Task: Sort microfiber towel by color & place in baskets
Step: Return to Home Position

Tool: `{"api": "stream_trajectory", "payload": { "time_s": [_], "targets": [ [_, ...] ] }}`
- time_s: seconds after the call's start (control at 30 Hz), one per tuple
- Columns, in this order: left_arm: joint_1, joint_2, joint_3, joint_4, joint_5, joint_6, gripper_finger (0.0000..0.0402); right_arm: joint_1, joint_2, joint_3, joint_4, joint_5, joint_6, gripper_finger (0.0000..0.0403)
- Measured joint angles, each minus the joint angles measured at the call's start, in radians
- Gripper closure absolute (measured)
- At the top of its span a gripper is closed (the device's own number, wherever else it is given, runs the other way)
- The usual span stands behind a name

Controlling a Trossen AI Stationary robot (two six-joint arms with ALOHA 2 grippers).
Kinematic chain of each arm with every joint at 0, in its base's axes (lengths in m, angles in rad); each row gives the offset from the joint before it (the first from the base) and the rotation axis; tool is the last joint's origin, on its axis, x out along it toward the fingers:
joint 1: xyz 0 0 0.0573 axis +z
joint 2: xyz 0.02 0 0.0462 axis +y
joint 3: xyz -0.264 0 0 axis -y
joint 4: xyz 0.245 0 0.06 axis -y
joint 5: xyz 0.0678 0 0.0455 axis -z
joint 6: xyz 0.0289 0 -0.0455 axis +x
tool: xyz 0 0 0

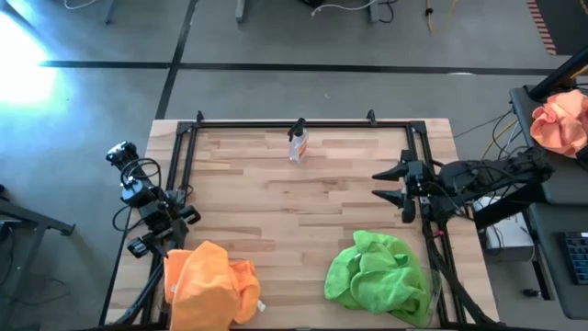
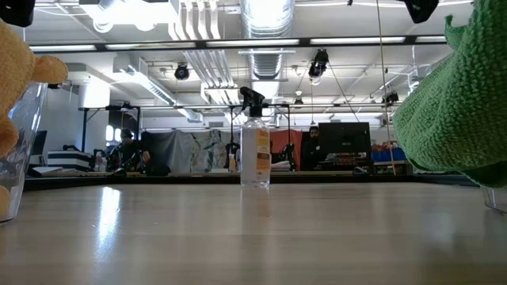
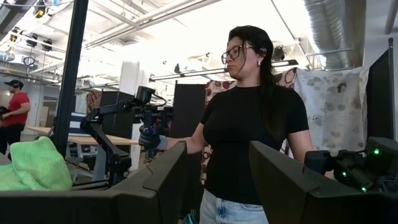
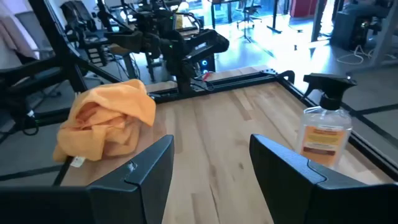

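sort looks done, step in hand is homing: orange towels heaped in the left bin at 7 o'clock, green towels in the right bin at 5. left gripper at 8 and right gripper at 3 both part open, holding nothing; next move just needs a clean tuck-back clear of the spray bottle at 12. pale plank table, black rail; open lab, ceiling ducts, a person in a black tee beyond.

Two towel heaps, one spray bottle
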Motion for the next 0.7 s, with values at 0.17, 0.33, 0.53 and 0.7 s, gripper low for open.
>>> {"api": "stream_trajectory", "payload": {
  "time_s": [0.17,0.33,0.53,0.7],
  "targets": [
    [0.000,0.000,0.000,0.000,0.000,0.000,0.0243,0.000,-0.015,-0.073,0.083,-0.053,-0.005,0.0197],
    [0.000,0.000,0.000,0.000,0.000,0.000,0.0243,0.000,-0.019,-0.150,0.164,-0.076,0.012,0.0197],
    [0.000,0.000,0.000,0.000,-0.008,0.000,0.0243,0.000,-0.021,-0.236,0.269,-0.076,0.024,0.0197],
    [0.000,0.000,0.000,0.000,-0.008,0.000,0.0243,0.000,-0.055,-0.295,0.306,-0.075,0.057,0.0197]
  ]
}}
